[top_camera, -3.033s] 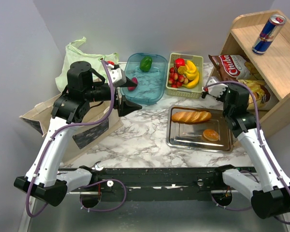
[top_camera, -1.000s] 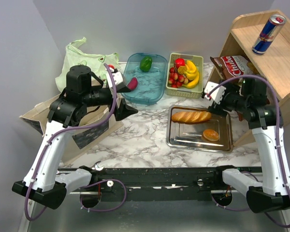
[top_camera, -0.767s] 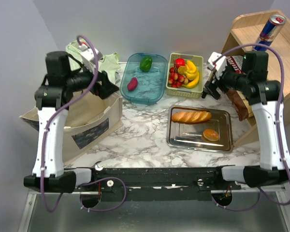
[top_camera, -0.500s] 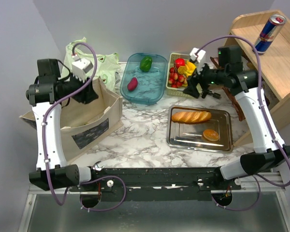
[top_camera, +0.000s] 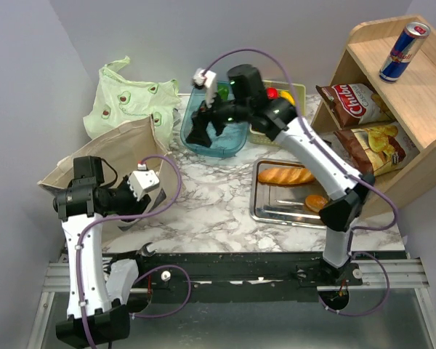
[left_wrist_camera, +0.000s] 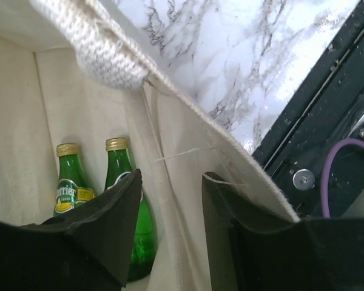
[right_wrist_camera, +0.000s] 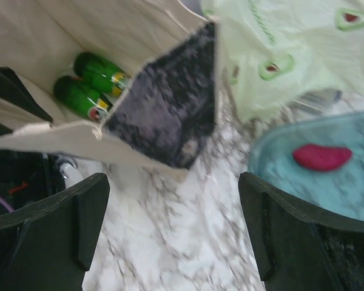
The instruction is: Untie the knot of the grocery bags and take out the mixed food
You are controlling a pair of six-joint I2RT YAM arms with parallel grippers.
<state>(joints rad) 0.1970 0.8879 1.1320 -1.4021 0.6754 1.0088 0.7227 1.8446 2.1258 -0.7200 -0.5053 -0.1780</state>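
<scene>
The left gripper (left_wrist_camera: 170, 179) reaches into the tote by its near wall, both fingers inside. The jaws are half apart, and I cannot tell whether they pinch the canvas. Beyond the fingers, two green bottles (left_wrist_camera: 120, 167) lie at the tote's bottom, at the desk's (top_camera: 218, 203) near left corner.

The right gripper (right_wrist_camera: 173, 179) is spread wide and empty. It hangs over the left rim of the tub (top_camera: 236, 142) at the far edge, facing the tote's mouth. The magenta vegetable (right_wrist_camera: 323, 156) lies in the tub. The green bag (top_camera: 131, 98) slumps in the far left corner, just behind the tote; no knot can be made out on it.

The risks, as I judge them:
- A pull on one thin wall could tip the tote or drag it over the left edge, sending the bottles rolling.
- A loose pinch could let the canvas slip out.
- The right arm is stretched far across the desk, so a reach into the tote could meet the left gripper or knock the tub.
</scene>
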